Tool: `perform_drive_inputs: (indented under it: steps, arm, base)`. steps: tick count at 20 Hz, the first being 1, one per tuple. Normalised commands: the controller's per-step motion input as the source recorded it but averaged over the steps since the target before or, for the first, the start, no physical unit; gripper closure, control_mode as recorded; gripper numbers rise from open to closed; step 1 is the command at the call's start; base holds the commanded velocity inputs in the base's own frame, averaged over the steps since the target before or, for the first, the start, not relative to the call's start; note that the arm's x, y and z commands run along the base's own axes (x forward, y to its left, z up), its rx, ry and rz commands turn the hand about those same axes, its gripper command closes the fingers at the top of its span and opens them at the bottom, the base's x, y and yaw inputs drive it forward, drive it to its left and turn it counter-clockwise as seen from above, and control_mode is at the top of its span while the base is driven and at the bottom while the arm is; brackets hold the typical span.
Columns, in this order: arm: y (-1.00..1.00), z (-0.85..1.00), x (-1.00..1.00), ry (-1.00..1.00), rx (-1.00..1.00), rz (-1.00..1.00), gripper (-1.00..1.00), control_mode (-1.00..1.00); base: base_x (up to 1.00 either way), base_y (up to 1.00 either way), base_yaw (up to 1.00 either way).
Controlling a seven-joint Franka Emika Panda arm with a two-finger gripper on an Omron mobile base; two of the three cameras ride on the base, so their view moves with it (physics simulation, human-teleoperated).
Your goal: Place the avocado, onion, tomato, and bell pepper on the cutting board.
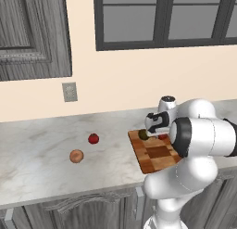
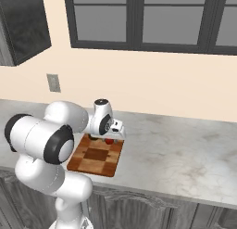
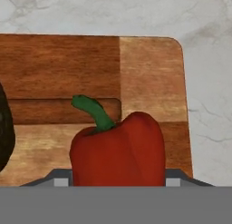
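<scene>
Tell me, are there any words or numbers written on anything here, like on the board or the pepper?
None: no words, numbers or signs can be read anywhere.
The board shows bare wood blocks.
The pepper, avocado, onion and tomato carry no stickers.
The wall plate is blank.

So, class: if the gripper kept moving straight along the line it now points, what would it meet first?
The gripper already has its jaws shut on the red bell pepper, hanging just above the cutting board. Straight on, the pepper would most likely meet the board first, beside the avocado; depth is unclear.
</scene>
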Motion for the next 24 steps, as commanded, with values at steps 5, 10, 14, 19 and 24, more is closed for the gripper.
perform_drive_inputs:
  steps: [5,10,14,19,24]
  arm:
    - [0.14,0.01,-0.02,0.00,0.00,0.00,-1.00,-1.00]
    - [0.03,0.10,-0.05,0.00,0.00,0.00,-1.00,-1.00]
    - [0.00,0.20,-0.03,0.00,0.00,-0.01,-1.00,-1.00]
    - [0.06,0.27,-0.08,0.00,0.00,-0.04,-1.00,-1.00]
    - [0.29,0.24,-0.22,0.00,0.00,-0.06,-1.00,-1.00]
  base:
    - [0.00,0.00,0.00]
    - [0.00,0.00,0.00]
    - [0.00,0.00,0.00]
    - [0.00,0.00,0.00]
    - [0.00,0.00,0.00]
